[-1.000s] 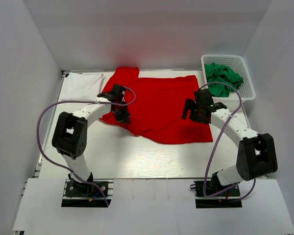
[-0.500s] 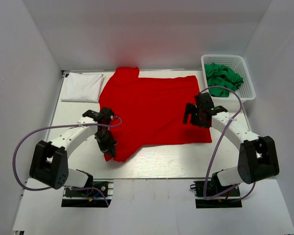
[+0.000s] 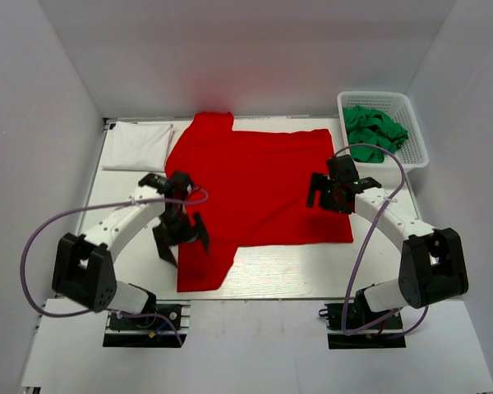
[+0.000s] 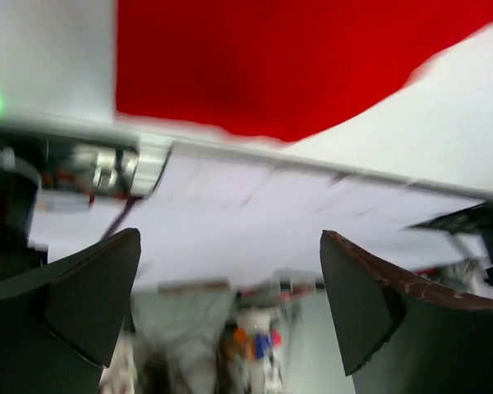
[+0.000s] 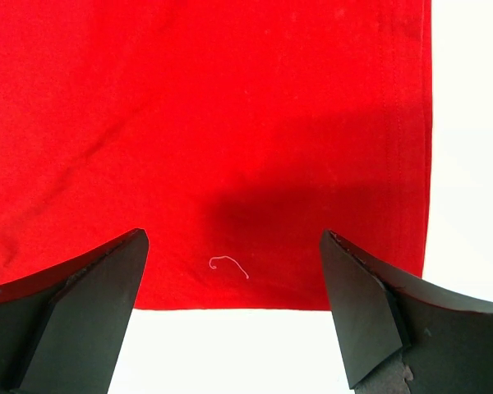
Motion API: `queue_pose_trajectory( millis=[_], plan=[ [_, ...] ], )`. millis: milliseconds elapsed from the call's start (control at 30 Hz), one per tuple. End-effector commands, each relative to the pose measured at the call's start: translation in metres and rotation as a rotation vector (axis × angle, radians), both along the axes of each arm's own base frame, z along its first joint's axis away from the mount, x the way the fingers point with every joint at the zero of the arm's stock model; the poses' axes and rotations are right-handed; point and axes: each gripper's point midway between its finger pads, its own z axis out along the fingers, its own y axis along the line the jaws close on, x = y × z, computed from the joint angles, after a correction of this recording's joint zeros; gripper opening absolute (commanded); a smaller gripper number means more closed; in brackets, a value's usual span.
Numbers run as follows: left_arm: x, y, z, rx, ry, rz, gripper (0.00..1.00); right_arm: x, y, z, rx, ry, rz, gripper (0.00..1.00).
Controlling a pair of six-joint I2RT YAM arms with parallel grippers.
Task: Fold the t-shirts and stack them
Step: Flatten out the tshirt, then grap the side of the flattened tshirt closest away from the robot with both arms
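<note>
The red t-shirt lies spread flat on the white table, one sleeve at the back and one sleeve reaching toward the front edge. My left gripper hovers open at that front sleeve's left edge, holding nothing; its wrist view is blurred and shows red cloth near the table edge. My right gripper stands open over the shirt's right part, and its view shows the red cloth with its hem between the open jaws. A folded white t-shirt rests at the back left. Green t-shirts fill the basket.
A white lattice basket stands at the back right corner. White walls close in the table on three sides. Both arm bases sit at the near edge, with purple cables looping beside each arm.
My left gripper pulled the shirt's sleeve from the middle toward the front edge, then opened and let it go. The shirt now lies flatter. The right gripper barely moved.
</note>
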Motion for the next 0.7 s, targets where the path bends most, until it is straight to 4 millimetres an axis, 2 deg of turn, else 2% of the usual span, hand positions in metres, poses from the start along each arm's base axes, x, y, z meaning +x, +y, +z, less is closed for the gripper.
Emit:
queue_pose_trajectory(
  millis=[0,33,67,133,167,200,233,267,300,333,367,400,433,467,533,567,667],
  plan=[
    [0.093,-0.011,0.014,0.031,-0.308,-0.082,1.0,0.013,0.003,0.013,0.017,-0.076,0.001,0.9],
    [0.12,-0.015,0.019,0.027,-0.379,-0.096,1.0,0.015,0.004,0.013,0.022,-0.077,0.004,0.9],
    [0.167,-0.026,0.031,0.018,-0.487,-0.092,1.0,0.017,0.005,0.008,0.019,-0.067,0.009,0.9],
    [0.21,-0.035,0.039,0.027,-0.612,-0.073,1.0,0.025,0.006,0.011,0.018,-0.088,0.003,0.9],
    [0.243,-0.044,0.045,-0.011,-0.731,-0.06,1.0,0.028,0.006,0.009,0.017,-0.09,-0.001,0.9],
    [0.255,-0.052,0.036,-0.033,-0.746,-0.073,1.0,0.03,0.006,0.007,0.017,-0.091,0.001,0.9],
    [0.269,-0.051,0.034,-0.033,-0.762,-0.057,1.0,0.035,0.01,0.004,0.031,-0.094,0.016,0.9],
    [0.289,-0.043,0.039,0.005,-0.793,-0.028,1.0,0.043,0.012,0.012,0.034,-0.114,0.016,0.9],
    [0.296,-0.041,0.03,0.038,-0.773,-0.026,1.0,0.045,0.01,0.001,0.018,-0.085,0.018,0.9],
    [0.306,-0.033,0.001,0.087,-0.713,-0.019,1.0,0.049,0.008,-0.001,0.002,-0.088,0.008,0.9],
    [0.324,-0.024,0.004,0.131,-0.737,-0.005,1.0,0.059,0.008,0.006,0.001,-0.107,0.003,0.9],
    [0.329,-0.026,-0.003,0.138,-0.721,-0.017,1.0,0.063,0.006,0.004,-0.009,-0.102,0.004,0.9],
    [0.334,-0.025,-0.023,0.161,-0.689,-0.022,1.0,0.064,0.002,-0.012,-0.026,-0.058,-0.007,0.9],
    [0.342,-0.023,-0.026,0.162,-0.702,-0.02,1.0,0.071,0.005,-0.007,-0.015,-0.069,-0.012,0.9],
    [0.357,-0.023,-0.033,0.174,-0.742,-0.009,1.0,0.072,0.003,-0.021,-0.015,-0.03,-0.031,0.9],
    [0.362,-0.018,-0.044,0.188,-0.736,0.0,1.0,0.073,0.002,-0.026,-0.009,-0.023,-0.038,0.9],
    [0.379,-0.013,-0.053,0.187,-0.762,0.025,1.0,0.07,-0.003,-0.039,-0.009,0.011,-0.053,0.9]
  ],
)
